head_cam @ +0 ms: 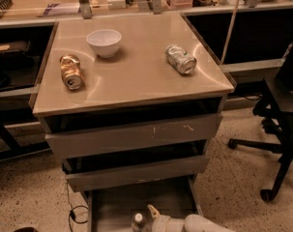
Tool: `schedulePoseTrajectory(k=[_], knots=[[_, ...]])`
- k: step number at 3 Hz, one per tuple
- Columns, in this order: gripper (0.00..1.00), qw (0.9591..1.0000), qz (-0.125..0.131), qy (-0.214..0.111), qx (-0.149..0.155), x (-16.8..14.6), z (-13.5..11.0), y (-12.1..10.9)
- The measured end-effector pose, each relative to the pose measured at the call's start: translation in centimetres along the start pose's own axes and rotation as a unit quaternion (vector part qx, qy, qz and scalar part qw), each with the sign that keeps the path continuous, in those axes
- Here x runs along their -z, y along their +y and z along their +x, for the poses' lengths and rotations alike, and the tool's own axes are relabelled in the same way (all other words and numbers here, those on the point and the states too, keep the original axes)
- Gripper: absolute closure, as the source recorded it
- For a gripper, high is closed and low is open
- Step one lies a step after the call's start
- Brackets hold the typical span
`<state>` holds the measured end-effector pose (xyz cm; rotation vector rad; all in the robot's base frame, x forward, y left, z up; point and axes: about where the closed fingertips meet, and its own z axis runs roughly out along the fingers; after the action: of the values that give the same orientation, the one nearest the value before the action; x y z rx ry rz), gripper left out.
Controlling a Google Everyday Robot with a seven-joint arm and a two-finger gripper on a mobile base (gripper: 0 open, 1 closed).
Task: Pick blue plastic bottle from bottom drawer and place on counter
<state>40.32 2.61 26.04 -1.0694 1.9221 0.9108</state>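
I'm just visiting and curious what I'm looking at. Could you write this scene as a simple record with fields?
counter: beige top of the drawer cabinet
on counter: white bowl back left; gold can lying at left; crushed silver can lying at right
bottom drawer: pulled open, at the picture's bottom edge
blue plastic bottle: upright in the bottom drawer, only its white-capped top in view
gripper: low in the bottom drawer, just right of the bottle; contact unclear
nearby: black office chair at right

Beige counter [136, 83] holds white bowl [104, 42], gold can [71, 72], crushed silver can [181, 59] — tool [154, 215] down in the bottom drawer [114, 202].
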Motion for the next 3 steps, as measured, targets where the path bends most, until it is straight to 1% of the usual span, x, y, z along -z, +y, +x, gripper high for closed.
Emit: schedulePoseTrajectory(k=[1, 2, 3], knots=[[0.0, 1.0, -0.001, -0.003, -0.007, -1.4, 0.9, 0.2], [0.0, 0.9999, 0.001, -0.007, -0.012, -2.7, 1.2, -0.4], [0.0, 0.9999, 0.004, -0.009, -0.009, -3.6, 0.9, -1.3]])
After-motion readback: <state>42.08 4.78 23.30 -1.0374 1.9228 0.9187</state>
